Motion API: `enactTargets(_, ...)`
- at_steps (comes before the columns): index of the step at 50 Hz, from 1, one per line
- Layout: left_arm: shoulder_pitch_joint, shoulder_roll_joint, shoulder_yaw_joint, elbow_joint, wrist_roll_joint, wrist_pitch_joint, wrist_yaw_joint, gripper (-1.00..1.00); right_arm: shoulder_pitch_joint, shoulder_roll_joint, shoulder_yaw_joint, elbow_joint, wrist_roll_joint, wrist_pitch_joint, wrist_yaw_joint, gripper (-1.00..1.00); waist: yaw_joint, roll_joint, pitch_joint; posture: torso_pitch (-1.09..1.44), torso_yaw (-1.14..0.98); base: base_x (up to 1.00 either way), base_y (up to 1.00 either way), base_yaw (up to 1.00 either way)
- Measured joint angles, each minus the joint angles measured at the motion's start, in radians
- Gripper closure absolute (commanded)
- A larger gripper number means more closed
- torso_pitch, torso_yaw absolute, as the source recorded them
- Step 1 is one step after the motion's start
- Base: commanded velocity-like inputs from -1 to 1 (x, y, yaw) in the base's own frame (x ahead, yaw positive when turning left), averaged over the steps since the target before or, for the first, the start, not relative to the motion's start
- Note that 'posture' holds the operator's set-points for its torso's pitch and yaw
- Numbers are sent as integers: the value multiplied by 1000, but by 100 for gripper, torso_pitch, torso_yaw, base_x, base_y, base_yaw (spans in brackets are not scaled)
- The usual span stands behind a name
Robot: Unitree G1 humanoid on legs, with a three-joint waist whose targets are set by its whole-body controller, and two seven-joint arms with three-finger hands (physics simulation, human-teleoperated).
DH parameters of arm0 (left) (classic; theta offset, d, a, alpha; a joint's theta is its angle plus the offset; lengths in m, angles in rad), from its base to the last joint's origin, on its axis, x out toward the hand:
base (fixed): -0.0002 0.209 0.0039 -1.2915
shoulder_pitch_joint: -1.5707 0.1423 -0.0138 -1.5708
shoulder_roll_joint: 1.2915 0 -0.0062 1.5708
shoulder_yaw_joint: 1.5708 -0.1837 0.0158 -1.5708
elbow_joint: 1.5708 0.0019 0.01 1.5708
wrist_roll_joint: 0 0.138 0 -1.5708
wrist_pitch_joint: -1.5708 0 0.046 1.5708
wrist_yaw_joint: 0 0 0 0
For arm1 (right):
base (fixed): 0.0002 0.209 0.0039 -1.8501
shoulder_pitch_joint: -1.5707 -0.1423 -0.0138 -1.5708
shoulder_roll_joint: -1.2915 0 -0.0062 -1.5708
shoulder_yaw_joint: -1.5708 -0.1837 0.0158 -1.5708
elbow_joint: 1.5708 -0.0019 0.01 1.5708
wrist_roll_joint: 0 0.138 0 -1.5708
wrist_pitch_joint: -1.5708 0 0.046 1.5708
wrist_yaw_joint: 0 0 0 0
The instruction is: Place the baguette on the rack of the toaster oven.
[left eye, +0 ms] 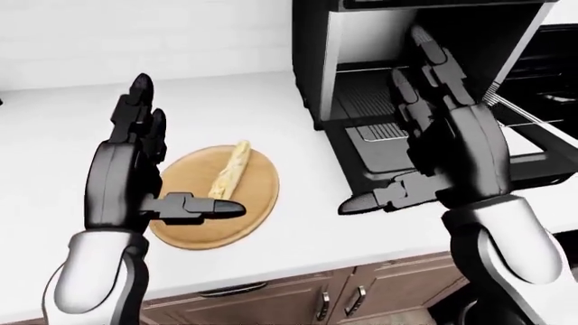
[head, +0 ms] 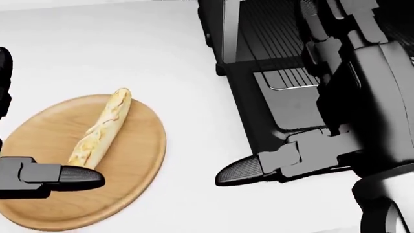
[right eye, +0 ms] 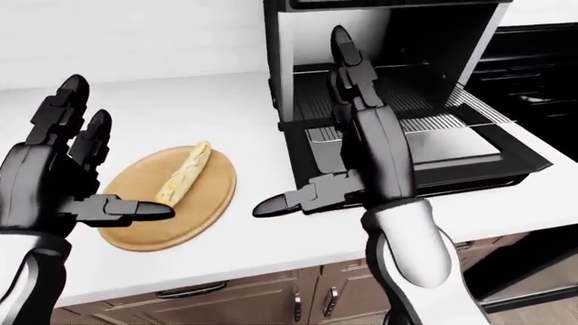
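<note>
Golden-crusted baguette [head: 100,128] lying flat on a round wooden board [head: 132,170], tilted from the board's 7 o'clock up toward 1 o'clock, untouched by either hand. Board resting on the white tabletop [left eye: 54,135], at 9 o'clock from the toaster oven [right eye: 379,81] and well clear of it.

Left hand [left eye: 135,179] raised over the board's 9 o'clock edge in the left-eye view, fingers [left eye: 140,108] spread wide and pointing up, thumb stretched sideways across the near end of the loaf, holding nothing. Impossible to tell from these views whether the thumb tip touches the bread or merely hangs above it.

Right hand [right eye: 361,145] lifted at 3 o'clock from the board, just before the oven's mouth, fingers likewise wide and upright, thumb reaching toward 9 o'clock, empty.

Oven door [right eye: 461,159] dropped open and lying level over the tabletop, wire rack [right eye: 452,108] showing inside the dark cavity. Brown cabinet fronts [left eye: 298,301] with dark handles below the tabletop's edge, at 6 o'clock.
</note>
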Motion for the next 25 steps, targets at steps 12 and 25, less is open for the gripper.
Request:
enactTargets(12, 10, 9, 13, -1, -7, -6, -4, -100, -238, 14, 170, 104, -310, 64, 248, -100, -11, 13, 7, 0, 0, 0, 0, 0)
enactTargets(25, -15, 25, 47, 0, -44, 5, 6, -100, -360, 155, 200, 251, -675, -11, 565, -100, -7, 23, 6, 0, 3, 0, 0, 0)
